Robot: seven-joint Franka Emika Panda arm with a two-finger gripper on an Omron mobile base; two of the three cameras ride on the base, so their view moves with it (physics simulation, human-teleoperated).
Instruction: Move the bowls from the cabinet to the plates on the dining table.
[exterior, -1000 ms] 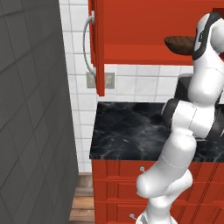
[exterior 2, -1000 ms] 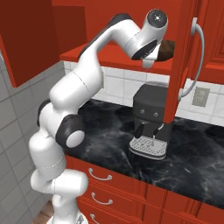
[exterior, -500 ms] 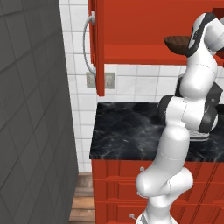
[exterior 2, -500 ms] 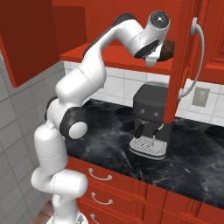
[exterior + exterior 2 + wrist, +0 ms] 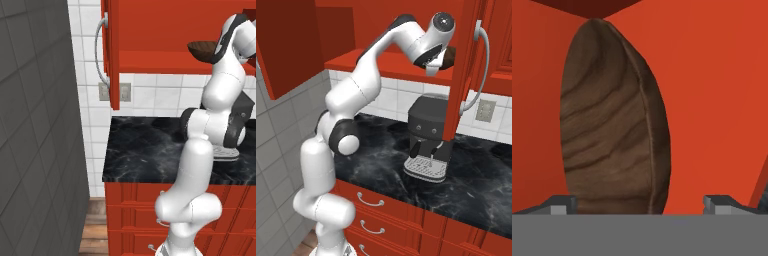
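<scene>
Dark brown wooden bowl (image 5: 612, 120), wavy grain, thin rim, seen edge-on; claw (image 5: 639, 204) spread wide, its tips flanking the bowl's near rim; red cabinet (image 5: 712, 100) interior behind.

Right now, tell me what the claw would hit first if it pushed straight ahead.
Most likely the wide dark brown wooden bowl, which sits between the open claw's fingertips in the hand view. Behind it is the red cabinet wall; depth is hard to judge.

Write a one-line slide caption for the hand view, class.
Open gripper lined up on the brown wooden bowl on the red cabinet shelf, fingertips either side of its rim, not yet closed.
</scene>
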